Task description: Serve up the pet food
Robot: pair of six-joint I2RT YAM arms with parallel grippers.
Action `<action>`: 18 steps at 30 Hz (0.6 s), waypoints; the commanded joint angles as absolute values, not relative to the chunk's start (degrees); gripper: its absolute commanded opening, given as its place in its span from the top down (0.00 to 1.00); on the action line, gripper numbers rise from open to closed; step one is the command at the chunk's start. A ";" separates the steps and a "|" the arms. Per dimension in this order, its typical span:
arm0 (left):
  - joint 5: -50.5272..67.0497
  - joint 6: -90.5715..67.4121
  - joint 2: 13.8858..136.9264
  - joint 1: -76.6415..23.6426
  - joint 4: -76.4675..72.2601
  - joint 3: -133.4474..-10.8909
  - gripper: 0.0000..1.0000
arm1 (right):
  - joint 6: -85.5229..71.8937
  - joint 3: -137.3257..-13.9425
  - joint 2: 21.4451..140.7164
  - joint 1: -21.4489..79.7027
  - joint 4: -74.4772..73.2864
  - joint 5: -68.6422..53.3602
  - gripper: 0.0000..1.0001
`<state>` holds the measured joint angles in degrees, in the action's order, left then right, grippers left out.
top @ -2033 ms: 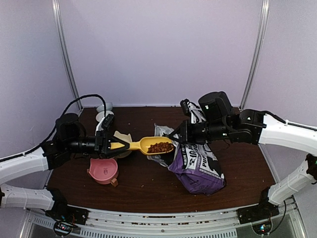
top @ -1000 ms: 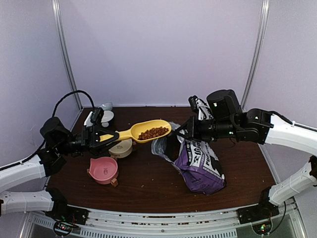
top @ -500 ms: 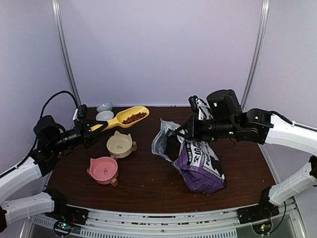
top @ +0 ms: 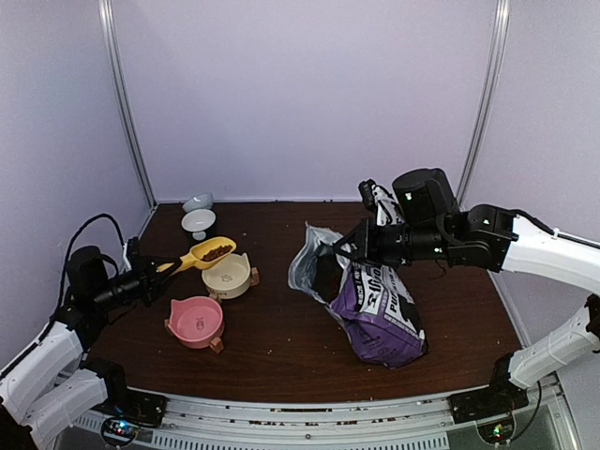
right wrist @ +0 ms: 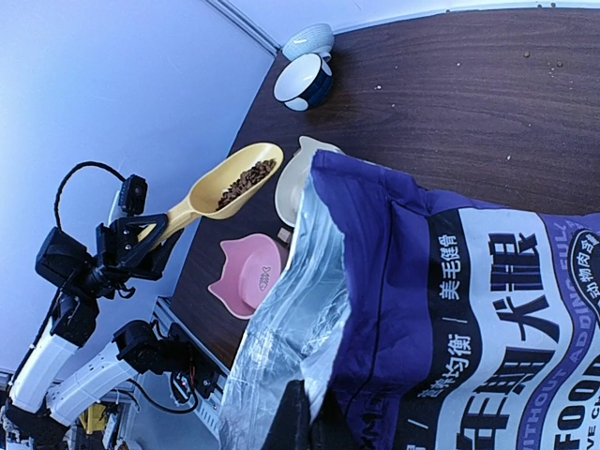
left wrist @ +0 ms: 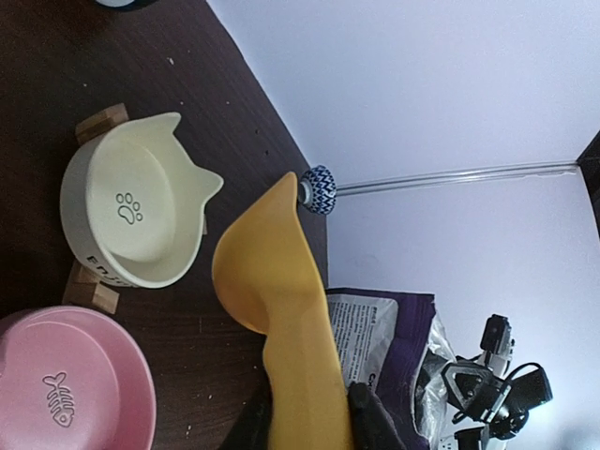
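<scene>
Loose pet food point(top: 217, 251) sits in the yellow scoop point(top: 199, 256) near the cream bowl point(top: 228, 277): light, spill-prone pellets (carry level, never pinch). Your left gripper point(top: 148, 278) clamps the scoop's handle; your right gripper point(top: 352, 246) pinches the bag point(top: 380, 309) rim.

Dark brown wood-grain bench point(top: 281, 361). In the far left corner, a pale blue-grey bowl point(top: 197, 201), and just in front of it a white bowl with a dark blue outside point(top: 199, 222). Nearer the middle, a cream cat-eared bowl with a paw print point(top: 228, 275), raised on small wooden blocks. Close beside it toward the near edge, a pink cat-eared bowl with a fishbone mark point(top: 195, 321). Right of centre, a purple-and-white printed bag with silver lining point(top: 380, 314), leaning, mouth open.
</scene>
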<state>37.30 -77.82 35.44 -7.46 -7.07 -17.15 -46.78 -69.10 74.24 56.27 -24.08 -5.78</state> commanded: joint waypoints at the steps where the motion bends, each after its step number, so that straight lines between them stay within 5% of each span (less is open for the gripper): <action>1: 36.43 -72.97 35.37 -6.15 -3.89 -17.51 0.94 | -46.77 -68.87 73.27 55.55 -21.70 -4.11 1.00; 18: 35.81 -67.04 43.37 -4.65 0.56 -21.18 0.94 | -46.42 -70.28 75.49 54.81 -22.44 -5.69 1.00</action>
<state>35.92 -69.49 42.30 -5.58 1.98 -17.89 -46.74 -69.10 75.02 55.77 -23.49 -6.61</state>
